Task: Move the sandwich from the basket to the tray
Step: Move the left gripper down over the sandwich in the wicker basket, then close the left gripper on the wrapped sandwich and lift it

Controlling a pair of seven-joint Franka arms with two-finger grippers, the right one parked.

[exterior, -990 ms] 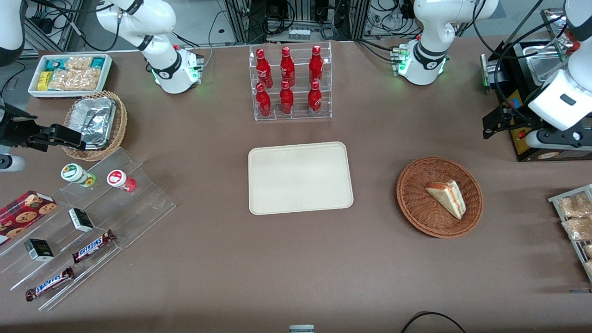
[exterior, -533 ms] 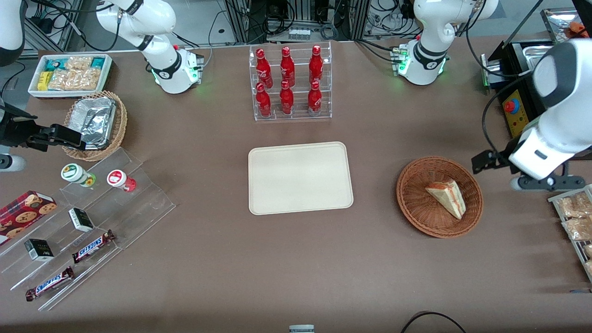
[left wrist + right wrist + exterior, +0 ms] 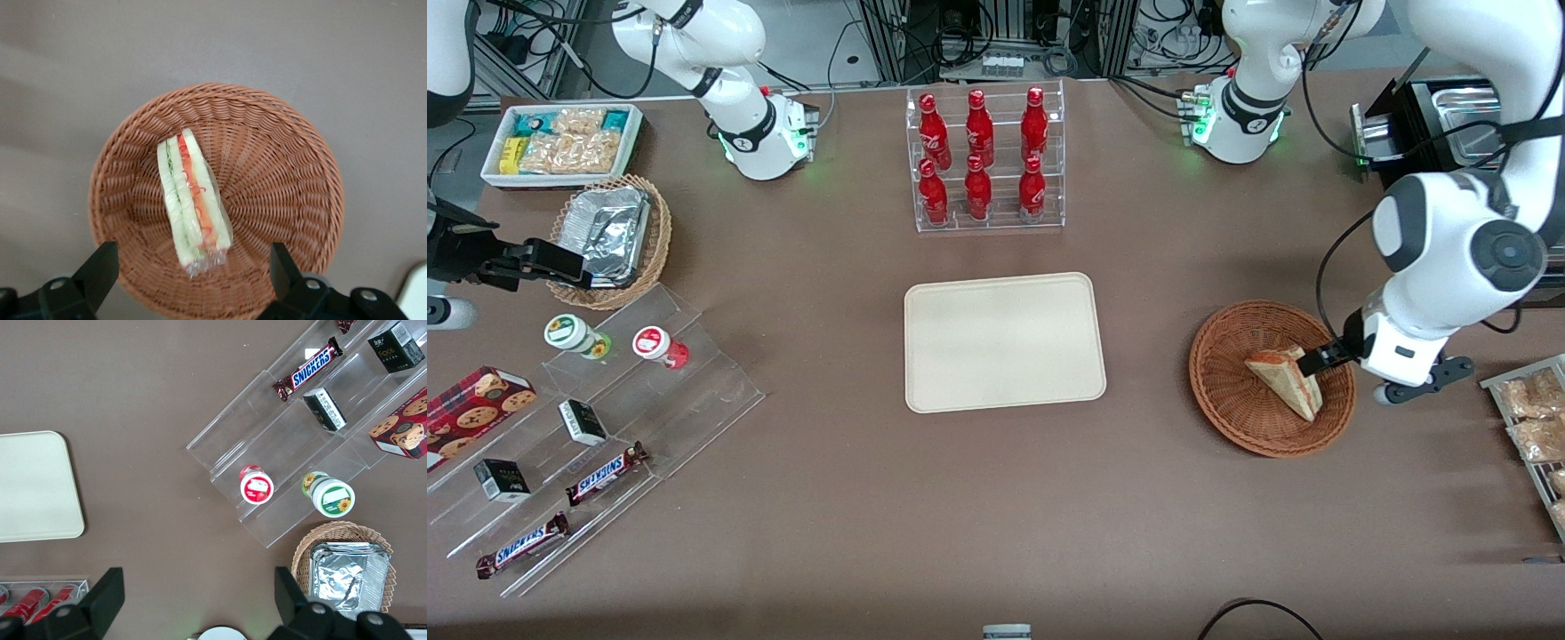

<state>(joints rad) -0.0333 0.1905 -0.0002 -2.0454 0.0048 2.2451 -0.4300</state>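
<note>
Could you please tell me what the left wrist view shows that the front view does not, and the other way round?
Only the left wrist view shows the sandwich's cut edge, with green and red-orange filling between pale bread, its clear wrap, and the claw's two fingers spread wide, open above the basket.

Of the two, only the front view shows the whole empty tray, which lies toward the parked arm's end from the basket, the rack of red bottles, and the working arm reaching over the basket's rim.

Both show the sandwich lying in the basket, not gripped, on the brown table.
</note>
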